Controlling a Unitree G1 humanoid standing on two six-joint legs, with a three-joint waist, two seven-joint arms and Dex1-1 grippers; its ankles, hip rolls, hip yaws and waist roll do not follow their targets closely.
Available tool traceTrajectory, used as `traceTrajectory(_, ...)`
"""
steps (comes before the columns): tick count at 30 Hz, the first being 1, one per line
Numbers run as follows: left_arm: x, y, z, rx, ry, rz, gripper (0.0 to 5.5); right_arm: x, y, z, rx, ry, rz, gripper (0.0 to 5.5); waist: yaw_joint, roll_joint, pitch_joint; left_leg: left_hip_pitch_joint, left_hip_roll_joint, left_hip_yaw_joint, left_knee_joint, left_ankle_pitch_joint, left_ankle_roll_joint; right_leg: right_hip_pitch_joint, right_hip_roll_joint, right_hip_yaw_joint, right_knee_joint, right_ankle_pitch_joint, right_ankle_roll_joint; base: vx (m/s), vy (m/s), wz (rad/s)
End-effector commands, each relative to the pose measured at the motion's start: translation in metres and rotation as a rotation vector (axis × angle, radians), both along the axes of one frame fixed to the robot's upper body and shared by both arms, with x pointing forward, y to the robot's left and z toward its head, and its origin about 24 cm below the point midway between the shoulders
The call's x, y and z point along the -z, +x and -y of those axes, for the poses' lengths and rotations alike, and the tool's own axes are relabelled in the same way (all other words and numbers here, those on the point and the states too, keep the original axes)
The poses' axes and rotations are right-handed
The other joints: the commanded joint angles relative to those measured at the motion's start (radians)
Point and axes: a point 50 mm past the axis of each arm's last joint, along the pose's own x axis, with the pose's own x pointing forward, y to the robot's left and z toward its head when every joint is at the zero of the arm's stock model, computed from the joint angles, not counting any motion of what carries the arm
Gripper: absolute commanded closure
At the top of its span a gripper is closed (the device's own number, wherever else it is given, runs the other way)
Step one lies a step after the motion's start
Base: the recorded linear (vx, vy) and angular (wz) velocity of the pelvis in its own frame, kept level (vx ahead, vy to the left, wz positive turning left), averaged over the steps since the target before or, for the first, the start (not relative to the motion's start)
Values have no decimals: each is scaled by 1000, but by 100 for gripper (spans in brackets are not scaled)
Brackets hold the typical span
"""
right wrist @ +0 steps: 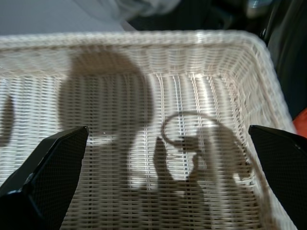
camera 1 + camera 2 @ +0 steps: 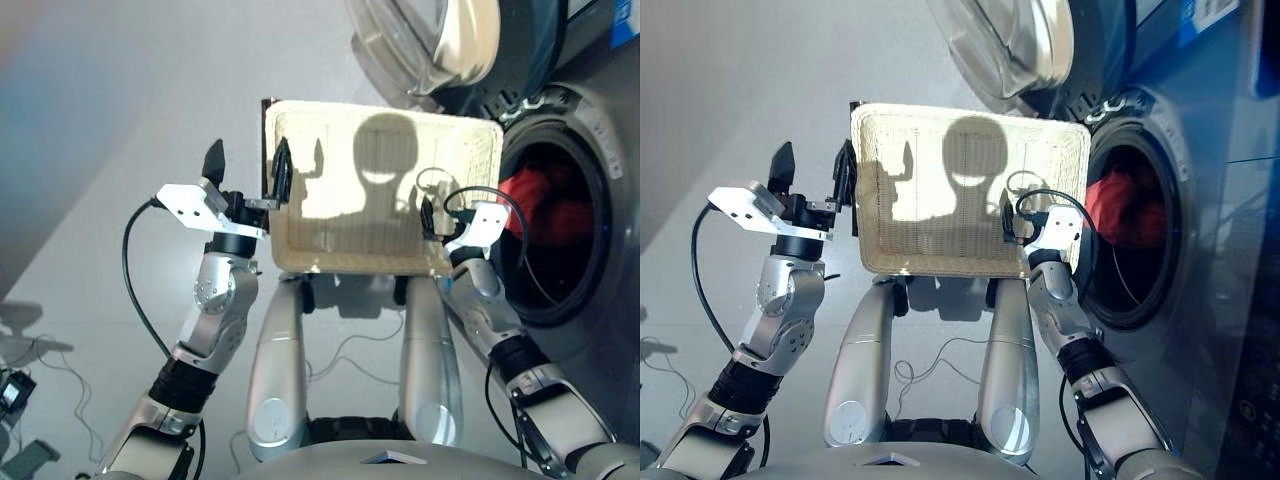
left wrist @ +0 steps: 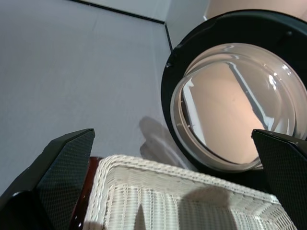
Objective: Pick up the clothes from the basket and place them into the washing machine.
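The cream woven basket (image 2: 350, 225) lies in front of me with no cloth in it, only shadows on its weave. My left gripper (image 2: 248, 168) is open at the basket's left rim, one finger outside it and one just over it. My right gripper (image 2: 436, 218) is open above the basket's right end, with bare weave (image 1: 144, 72) showing between its fingers. Right of the basket stands the dark grey washing machine (image 2: 600, 330), its round door (image 3: 230, 110) swung open. A red-orange garment (image 2: 548, 205) lies inside the drum. No other clothes show.
The open porthole door (image 2: 420, 40) stands beyond the basket's far edge, toward the right. A dark brown edge (image 2: 266, 118) shows under the basket's far left corner. Cables and small dark items (image 2: 15, 392) lie on the grey floor at the left.
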Motion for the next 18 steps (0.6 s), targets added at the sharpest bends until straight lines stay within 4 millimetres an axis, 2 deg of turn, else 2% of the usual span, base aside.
traceTrajectory(1, 17, -4, -10, 4, 48, -33, 0, -1, -13, 8, -57, -62, 41, 0, 5, -23, -15, 120, -8, -18, -1, -37, -16, 172, 5, -20, -168, 125, 56, 121, 11, -69)
traceTrajectory(3, 43, -2, -16, -13, 81, -134, 0, 17, -20, 13, -48, -77, -31, 0, 8, -26, -24, 191, -10, -17, -51, -25, -16, 245, 5, -31, -215, 138, 65, 110, 10, -21)
traceTrajectory(6, 81, -7, -24, -42, 121, -289, 0, 50, -36, 24, -40, -137, -180, 0, 14, -28, -69, 273, -11, -21, -122, -8, -17, 333, 4, -47, -287, 153, 76, 118, 2, 32)
traceTrajectory(9, 124, -20, -32, -64, 187, -467, 0, 80, -59, 32, -29, -175, -321, 0, 19, -27, -128, 354, -8, -20, -201, 15, -20, 411, -3, -68, -364, 169, 88, 121, 0, 42)
traceTrajectory(11, 151, -34, -34, -51, 256, -583, 0, 99, -80, 42, -16, -199, -421, 0, 25, -23, -170, 402, -10, -29, -259, 33, -18, 461, -10, -90, -411, 181, 94, 118, -2, 82)
traceTrajectory(14, 179, -57, -29, 16, 326, -705, 0, 133, -126, 60, 48, -155, -619, 0, 33, -16, -232, 462, -13, -39, -334, 57, -25, 538, -25, -145, -472, 196, 104, 131, 14, 253)
traceTrajectory(16, 194, -72, -37, -11, 344, -786, 0, 147, -150, 65, 84, -137, -714, 0, 35, -8, -276, 495, -16, -52, -380, 69, -31, 578, -30, -177, -508, 206, 113, 116, 35, 395)
traceTrajectory(17, 194, -72, -37, -11, 344, -786, 0, 147, -151, 65, 84, -137, -715, 0, 34, -8, -275, 497, -16, -54, -382, 70, -31, 581, -30, -179, -510, 206, 113, 142, 31, 407)
traceTrajectory(18, 213, -87, -46, -51, 351, -909, 0, 160, -172, 69, 131, -111, -813, 0, 39, 2, -321, 512, -18, -69, -420, 86, -40, 610, -32, -211, -536, 212, 117, 86, 17, 306)
